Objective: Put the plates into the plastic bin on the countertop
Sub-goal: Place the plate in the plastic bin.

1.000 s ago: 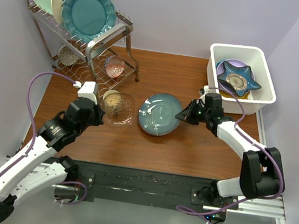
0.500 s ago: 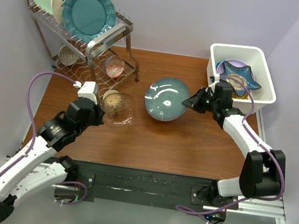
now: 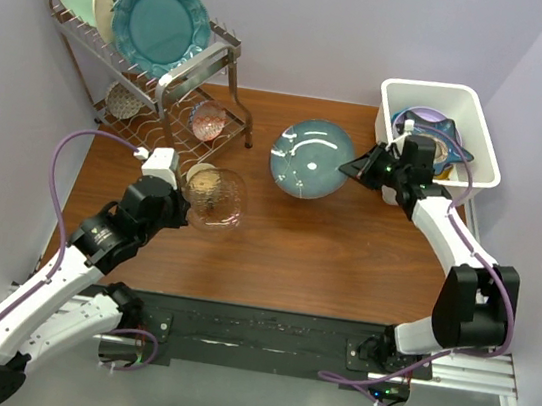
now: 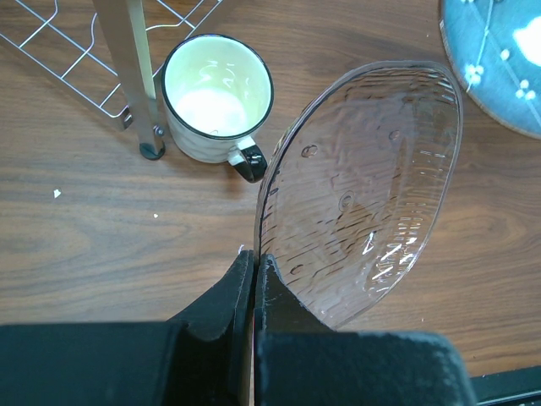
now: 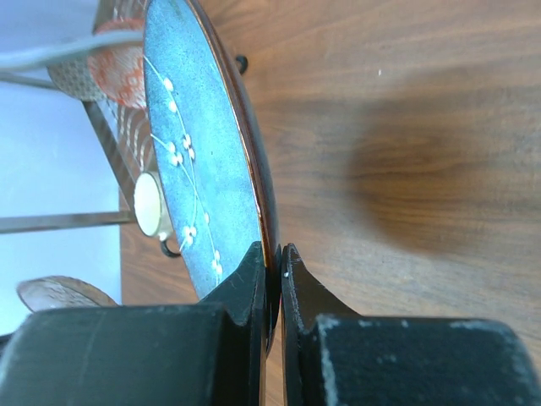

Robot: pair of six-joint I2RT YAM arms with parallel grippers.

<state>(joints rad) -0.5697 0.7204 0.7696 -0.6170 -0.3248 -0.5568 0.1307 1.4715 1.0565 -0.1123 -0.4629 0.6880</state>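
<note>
Wood-grain table carries a white bin at its far right corner; right jaws are clamped on the rim of a blue plate, held tilted above the table just left of the bin; left jaws are clamped on the edge of a clear plate, raised near a cup beside the rack.

- wire rack: far-left corner of the countertop
- plastic bin: far-right corner, dishes inside
- patterned plate: just left of the plastic bin
- cup, glass plate: before the wire rack
</note>
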